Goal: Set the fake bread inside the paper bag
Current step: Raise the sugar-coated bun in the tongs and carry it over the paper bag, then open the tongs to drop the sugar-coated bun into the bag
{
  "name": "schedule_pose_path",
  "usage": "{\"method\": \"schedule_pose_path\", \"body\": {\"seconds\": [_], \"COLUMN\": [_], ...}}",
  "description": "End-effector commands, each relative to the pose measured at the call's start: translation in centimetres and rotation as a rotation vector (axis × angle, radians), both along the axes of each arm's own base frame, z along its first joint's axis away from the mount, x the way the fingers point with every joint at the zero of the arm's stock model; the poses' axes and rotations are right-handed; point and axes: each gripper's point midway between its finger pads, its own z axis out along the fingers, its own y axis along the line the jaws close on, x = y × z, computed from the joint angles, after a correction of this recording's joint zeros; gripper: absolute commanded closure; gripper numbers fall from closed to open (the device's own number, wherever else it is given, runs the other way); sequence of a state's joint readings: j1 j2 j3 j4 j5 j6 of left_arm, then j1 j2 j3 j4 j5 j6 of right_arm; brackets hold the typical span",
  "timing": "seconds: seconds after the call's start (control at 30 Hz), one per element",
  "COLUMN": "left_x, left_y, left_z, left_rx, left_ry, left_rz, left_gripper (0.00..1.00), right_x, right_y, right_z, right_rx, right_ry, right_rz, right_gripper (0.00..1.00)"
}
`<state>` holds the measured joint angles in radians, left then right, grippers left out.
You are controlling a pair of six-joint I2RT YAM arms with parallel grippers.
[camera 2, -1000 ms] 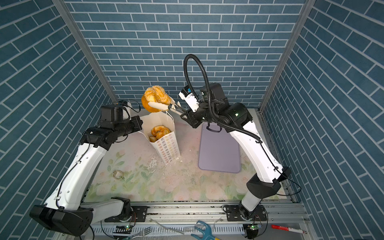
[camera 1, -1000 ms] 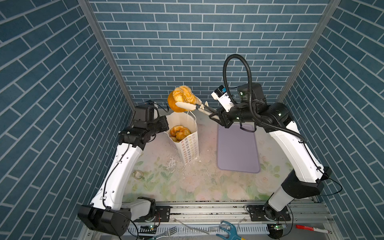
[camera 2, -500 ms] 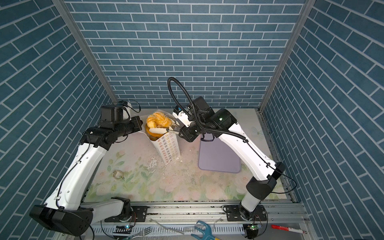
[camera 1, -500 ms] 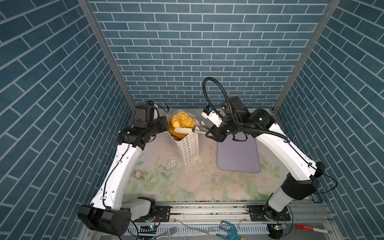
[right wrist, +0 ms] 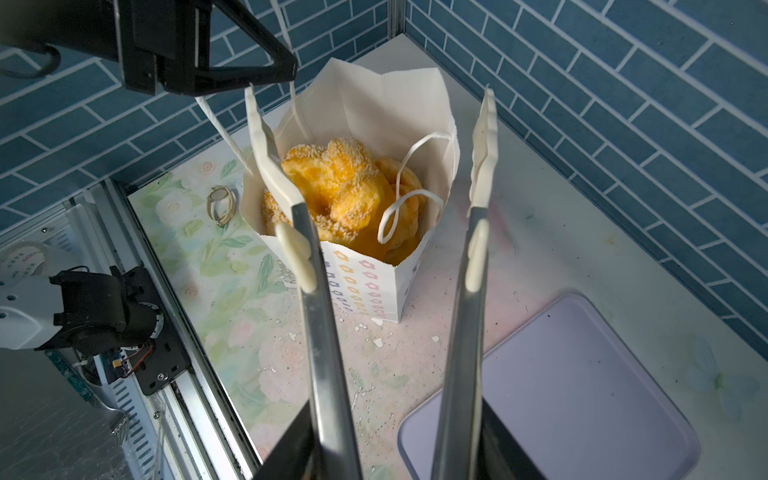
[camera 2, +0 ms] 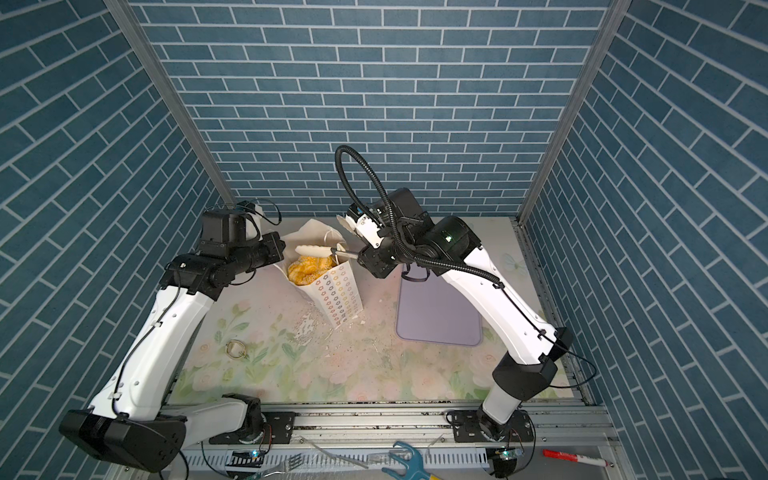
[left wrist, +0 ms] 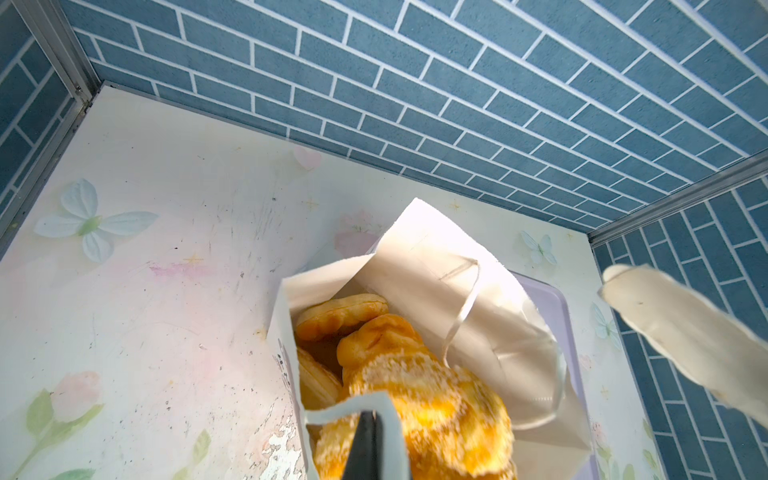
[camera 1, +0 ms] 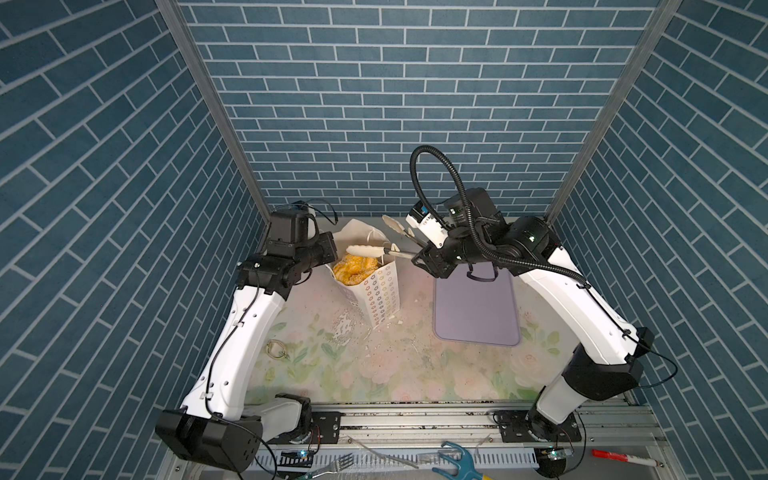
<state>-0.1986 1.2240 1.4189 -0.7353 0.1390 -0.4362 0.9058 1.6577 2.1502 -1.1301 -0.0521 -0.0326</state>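
Toward the back of the surface (camera 1: 374,374), the bread (camera 1: 357,268) sits in the paper bag (camera 1: 376,291) while your right tool (camera 1: 376,237) hangs spread and empty.
Your left tool (left wrist: 368,436) is pressed together on the left rim of the paper bag, which stands on the surface. You can see the bread piled up to its mouth, with a sugared twist (right wrist: 332,183) on top. Your right tool hovers just above the mouth, its two long fingers wide apart and gripping nothing. To the right of the bag, near it, a lavender tray (camera 1: 476,307) lies flat.
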Motion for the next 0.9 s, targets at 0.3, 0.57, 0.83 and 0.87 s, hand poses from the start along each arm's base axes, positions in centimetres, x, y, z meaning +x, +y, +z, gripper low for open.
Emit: {"method": "schedule_pose_path", "body": {"seconds": [0.3, 0.57, 0.83, 0.87], "left_x": [-0.1, -0.2, -0.2, -0.2], "left_y": [0.0, -0.1, -0.1, -0.1], "left_z": [0.8, 1.0, 1.1, 1.1], "left_rx": [0.013, 0.011, 0.009, 0.009], "left_ry": [-0.017, -0.021, -0.024, -0.024], "left_rz": [-0.011, -0.019, -0.019, -0.019], "left_gripper": [1.00, 1.00, 1.00, 1.00], "right_x": [2.7, 1.7, 1.6, 1.6], "right_y": [-2.9, -6.2, -7.8, -7.9], "right_z": [3.6, 0.3, -1.2, -1.1], "right_rx": [-0.029, -0.180, -0.272, -0.271], "right_ry": [-0.188, -0.180, -0.176, -0.178], "right_rz": [-0.143, -0.147, -0.159, -0.163], "right_gripper": [0.53, 0.53, 0.53, 0.53]}}
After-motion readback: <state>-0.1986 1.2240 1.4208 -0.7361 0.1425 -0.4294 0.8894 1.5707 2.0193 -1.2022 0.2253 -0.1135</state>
